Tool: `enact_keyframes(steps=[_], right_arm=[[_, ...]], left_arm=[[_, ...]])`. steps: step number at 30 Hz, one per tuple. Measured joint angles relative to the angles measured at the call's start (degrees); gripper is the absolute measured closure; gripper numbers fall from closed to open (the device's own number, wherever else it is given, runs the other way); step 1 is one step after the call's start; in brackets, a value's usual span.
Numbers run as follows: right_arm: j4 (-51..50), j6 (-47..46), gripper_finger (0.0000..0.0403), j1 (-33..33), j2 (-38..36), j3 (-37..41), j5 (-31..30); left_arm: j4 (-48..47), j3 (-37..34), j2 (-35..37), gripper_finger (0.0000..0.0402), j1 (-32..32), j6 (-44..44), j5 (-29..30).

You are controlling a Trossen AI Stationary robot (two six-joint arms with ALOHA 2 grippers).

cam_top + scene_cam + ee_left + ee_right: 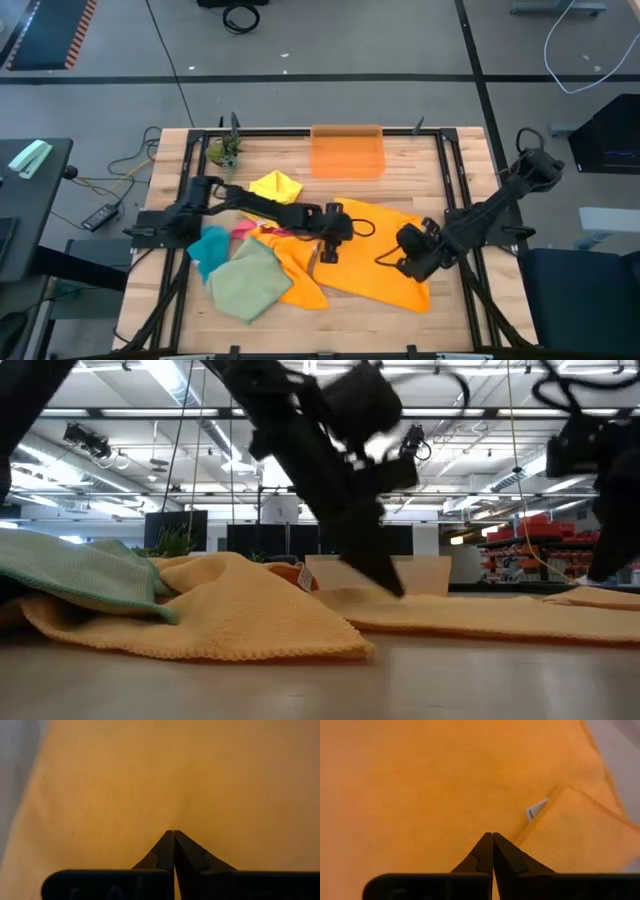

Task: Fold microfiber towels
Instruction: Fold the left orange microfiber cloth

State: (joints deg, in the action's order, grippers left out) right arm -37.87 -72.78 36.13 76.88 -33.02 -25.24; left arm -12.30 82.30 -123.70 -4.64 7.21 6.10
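**Both grippers pinched shut on the orange towel**

Nearest the low camera, a second orange towel (250,625) lies along the worktop (400,310), with the sage green towel (85,575) draped over its left end. From above, the orange towel under the grippers spreads across the middle of the worktop, its near-right corner close to the near edge and its right edge turned over, showing a small white tag (536,811).

Left gripper (327,252) is down on the towel's left-middle part, fingers (165,851) pressed together with cloth all around them. Right gripper (408,262) sits on the right part, just beside the tag, its fingers also closed tight.

Left of the orange towel lie the second orange towel, the sage green towel, a teal towel (207,246) and a pink towel (243,230), bunched and touching. A yellow towel (276,186) sits farther back, and the orange bin (347,152) stands at the far edge.

Bare wood shows along the near edge, at the far right, and between bin and yellow towel.
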Motion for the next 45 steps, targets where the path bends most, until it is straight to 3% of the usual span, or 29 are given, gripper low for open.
enact_keyframes(steps=[4,10,14,18,21,23,27,30,33,38,41,45], right_arm=[[5.9,-3.4,0.0396,0.8,0.0,4.0,4.8],[13.0,-15.3,0.0398,10.6,0.0,5.0,8.4],[22.0,-21.5,0.0398,17.1,1.1,3.0,6.2],[29.4,-13.7,0.0399,19.5,3.7,-1.2,-0.4],[22.3,-4.8,0.0399,19.6,3.8,-6.7,-1.3],[11.0,-3.9,0.0399,19.5,3.6,-10.2,-2.1],[-12.8,-4.3,0.04,17.5,3.4,-15.4,-2.6],[-20.8,-2.0,0.04,14.1,1.6,-15.5,-0.2],[-20.3,-0.7,0.04,9.1,-1.2,-11.9,4.3],[-6.3,1.2,0.04,3.3,-2.1,-1.8,9.6],[4.9,-0.8,0.04,3.5,-2.1,4.1,12.3],[9.7,-9.4,0.04,8.5,-2.4,6.2,12.0]], left_arm=[[-3.0,6.4,-4.3,0.0392,1.1,2.9,0.0],[-4.5,15.1,-8.1,0.0396,2.5,8.5,0.0],[-3.6,19.3,-7.7,0.0391,4.4,11.9,3.0],[-4.3,23.4,-7.7,0.0396,6.6,10.8,2.4],[-11.0,25.3,-5.6,0.0395,7.1,9.8,-5.9],[-16.0,25.3,-3.9,0.0392,6.0,8.8,-10.1],[-24.1,21.8,-3.1,0.0397,1.6,6.9,-11.3],[-20.8,16.2,-3.4,0.0394,-2.0,6.7,-10.6],[-14.8,11.5,-3.4,0.0393,-4.7,6.9,-5.0],[-13.2,11.0,-3.6,0.0394,-4.3,6.9,-0.1],[-13.9,10.8,-3.9,0.0395,-2.7,7.5,0.0],[-12.7,10.9,-3.9,0.0396,0.3,9.3,-0.3]])
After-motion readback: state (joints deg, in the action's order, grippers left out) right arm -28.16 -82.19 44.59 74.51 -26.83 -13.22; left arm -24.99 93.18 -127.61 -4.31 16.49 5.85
